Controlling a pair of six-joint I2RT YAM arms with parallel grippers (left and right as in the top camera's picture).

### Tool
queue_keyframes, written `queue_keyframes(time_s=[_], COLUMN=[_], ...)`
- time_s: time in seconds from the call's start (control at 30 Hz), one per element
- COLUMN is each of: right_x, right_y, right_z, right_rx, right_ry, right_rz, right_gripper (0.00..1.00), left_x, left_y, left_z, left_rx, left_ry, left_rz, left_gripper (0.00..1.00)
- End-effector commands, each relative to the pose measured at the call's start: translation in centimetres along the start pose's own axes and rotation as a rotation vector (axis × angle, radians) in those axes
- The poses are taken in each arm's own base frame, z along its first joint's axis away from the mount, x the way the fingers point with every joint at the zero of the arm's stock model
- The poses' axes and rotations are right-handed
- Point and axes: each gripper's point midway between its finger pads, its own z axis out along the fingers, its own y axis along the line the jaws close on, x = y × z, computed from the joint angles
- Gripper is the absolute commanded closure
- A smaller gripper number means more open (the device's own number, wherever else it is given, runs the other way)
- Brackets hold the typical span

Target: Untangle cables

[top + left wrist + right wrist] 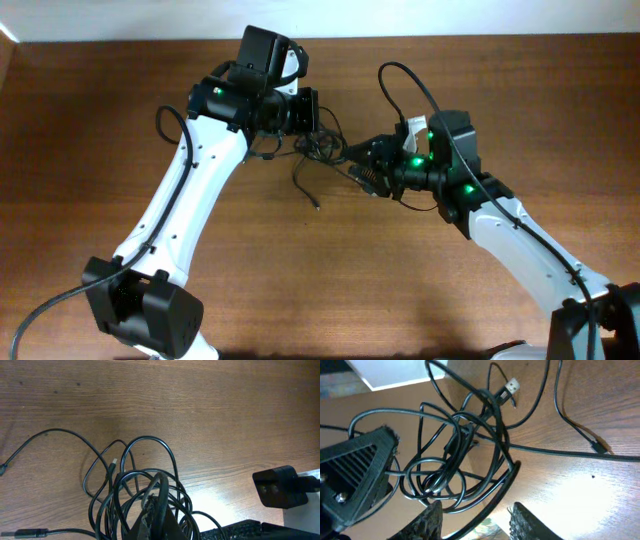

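Held above the worktop (400,290), far middle: cables (318,150) in one knotted clump.
Left fingers (152,510) pinch the tangle, right fingers (524,521) are closing, partly open; seemingly nothing separated yet.

Two arms are counted, the left arm (190,190) and the right arm (520,240), each with one gripper: the left gripper (158,487) and the right gripper (476,516). One table (300,290) is seen. One clump of cables (320,145) is shown; the cables in it cannot be counted. Three plug ends (114,462) are made out in the left wrist view.
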Motion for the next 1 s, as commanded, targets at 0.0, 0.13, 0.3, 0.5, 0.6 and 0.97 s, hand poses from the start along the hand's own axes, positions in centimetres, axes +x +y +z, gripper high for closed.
queue_keyframes(time_s=[0.0, 0.13, 0.3, 0.5, 0.6, 0.97], right_x=[-0.6, -2.0, -2.9, -3.6, -4.2, -3.4], right_y=[0.7, 0.6, 1.5, -3.0, -4.0, 4.4], right_z=[0.3, 0.3, 0.1, -2.6, -9.4, -30.8], right_rx=[-0.015, -0.004, -0.029, 0.212, 0.452, 0.967], right_ry=[-0.025, -0.103, -0.153, -0.210, -0.344, -0.717], right_rz=[-0.012, 0.002, -0.046, -0.276, -0.390, -0.503], right_gripper=[0.62, 0.65, 0.91, 0.96, 0.96, 0.96], left_x=[-0.4, -0.2, 0.0, -3.2, -5.1, -7.2], left_y=[-0.2, -0.9, -2.2, 5.2, 9.4, 16.0], left_z=[-0.6, -0.6, -0.7, -1.8, -3.4, -8.7], left_rx=[0.001, 0.039, 0.116, -0.126, -0.169, -0.485], left_ry=[-0.019, -0.007, 0.007, -0.113, -0.176, -0.269], left_rz=[0.022, 0.021, 0.026, -0.052, -0.129, 0.085], left_gripper=[1.00, 1.00, 1.00, 1.00, 1.00, 1.00])
